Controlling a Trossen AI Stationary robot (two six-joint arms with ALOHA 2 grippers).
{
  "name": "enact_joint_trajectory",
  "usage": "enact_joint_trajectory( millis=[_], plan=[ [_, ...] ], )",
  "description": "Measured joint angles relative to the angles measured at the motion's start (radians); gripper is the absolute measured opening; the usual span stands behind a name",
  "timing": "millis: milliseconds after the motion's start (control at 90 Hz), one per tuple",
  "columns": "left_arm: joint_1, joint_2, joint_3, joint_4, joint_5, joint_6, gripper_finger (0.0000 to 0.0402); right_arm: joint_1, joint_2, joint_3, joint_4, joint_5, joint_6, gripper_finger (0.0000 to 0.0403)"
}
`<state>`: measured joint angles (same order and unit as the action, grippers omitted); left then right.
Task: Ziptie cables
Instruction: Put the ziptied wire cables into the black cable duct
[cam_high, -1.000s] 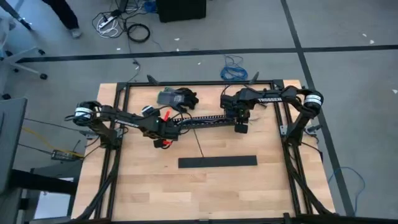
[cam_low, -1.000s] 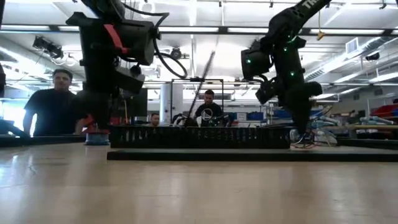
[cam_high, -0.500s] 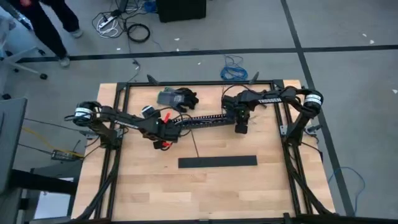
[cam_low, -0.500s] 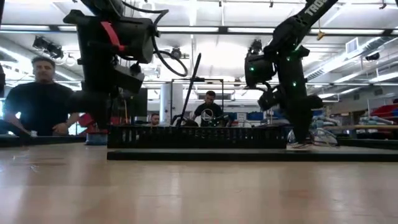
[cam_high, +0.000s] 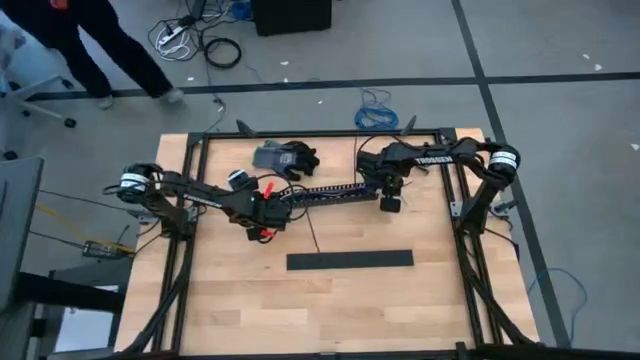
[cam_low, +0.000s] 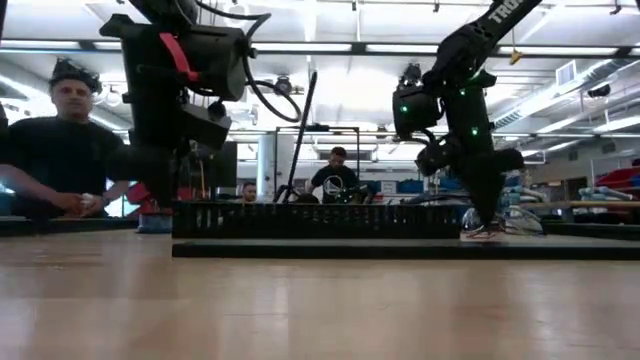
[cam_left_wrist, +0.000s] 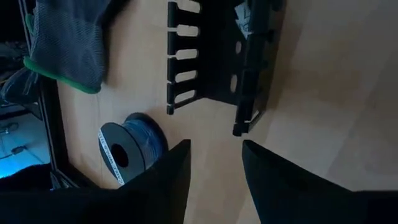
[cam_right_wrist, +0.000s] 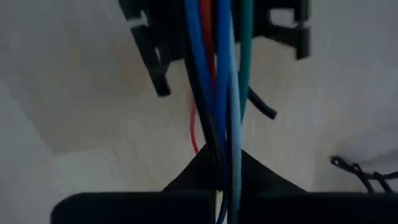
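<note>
I see the right gripper (cam_high: 390, 203) lowered at the right end of the slotted cable duct (cam_high: 325, 191), which lies across the far half of the desk (cam_high: 340, 305). In the right wrist view its fingers (cam_right_wrist: 205, 171) are shut on the cables (cam_right_wrist: 219, 93): blue, green, pale and orange-red wires run from between the fingers toward the duct end. In the low view the right gripper (cam_low: 487, 222) reaches the desk surface beside the duct's (cam_low: 320, 220) right end.

The left gripper (cam_high: 268, 212) sits at the left end of the duct. In the left wrist view its fingers (cam_left_wrist: 165, 180) stand apart with bare desk between them and hold nothing; the duct end (cam_left_wrist: 217, 62) lies just beyond them, with a spool of blue wire (cam_left_wrist: 134, 146) and a grey glove (cam_left_wrist: 68, 43) to one side.

One ziptie (cam_high: 314, 232) runs as a thin black line from the duct toward the near side, ending close to the flat black bar (cam_high: 350, 260). In the low view a thin black strip (cam_low: 302, 130) rises steeply above the duct. I see the gloves (cam_high: 285, 158) on the far side of the duct. A person (cam_low: 55, 150) stands beyond the desk at the left.
</note>
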<state>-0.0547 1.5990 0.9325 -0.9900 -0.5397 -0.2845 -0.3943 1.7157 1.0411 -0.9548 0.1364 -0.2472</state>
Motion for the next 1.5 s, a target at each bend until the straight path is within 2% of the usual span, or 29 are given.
enact_joint_trajectory(
  millis=[78,233,356,500,644,711,900,1089,1222,1300,1389,1500],
  plan=[
    [0.0,0.0,0.0,0.0,0.0,0.008,0.0137,0.001,0.0,-0.002,-0.011,0.032,-0.019,0.0005],
    [0.0,0.0,0.0,0.001,0.001,0.015,0.0137,0.008,0.0,0.005,-0.081,0.208,-0.024,0.0003],
    [0.0,0.0,0.0,0.001,0.002,0.014,0.0137,0.014,0.0,0.006,-0.118,0.24,-0.019,0.0002],
    [0.0,0.0,0.0,0.003,0.002,0.013,0.0137,0.034,0.0,0.006,-0.114,0.224,-0.02,0.0002],
    [0.0,0.0,0.0,0.005,0.002,0.005,0.0137,0.04,0.0,0.006,-0.045,0.097,-0.021,0.0013],
    [0.0,0.0,0.0,0.004,0.002,-0.006,0.0137,0.04,0.0,0.006,-0.042,0.076,-0.022,0.0026],
    [0.0,0.0,0.0,0.004,0.002,-0.002,0.0137,0.039,0.0,0.006,-0.12,0.091,0.06,0.0089],
    [0.0,0.0,0.0,0.011,0.002,0.008,0.0137,0.058,0.0,0.017,-0.184,0.189,0.035,0.0162],
    [0.0,0.0,0.0,0.016,0.002,0.009,0.0137,0.077,-0.002,0.08,-0.208,0.254,-0.014,0.0185],
    [0.0,0.0,0.0,0.019,0.002,0.009,0.0137,0.086,-0.009,0.137,-0.21,0.258,-0.038,0.0188],
    [0.0,0.0,0.0,0.021,0.002,0.01,0.0137,0.092,-0.015,0.205,-0.22,0.216,-0.044,0.0188],
    [0.0,0.0,0.0,0.021,0.002,0.012,0.0137,0.092,-0.016,0.286,-0.23,0.081,-0.024,0.0188]
  ],
)
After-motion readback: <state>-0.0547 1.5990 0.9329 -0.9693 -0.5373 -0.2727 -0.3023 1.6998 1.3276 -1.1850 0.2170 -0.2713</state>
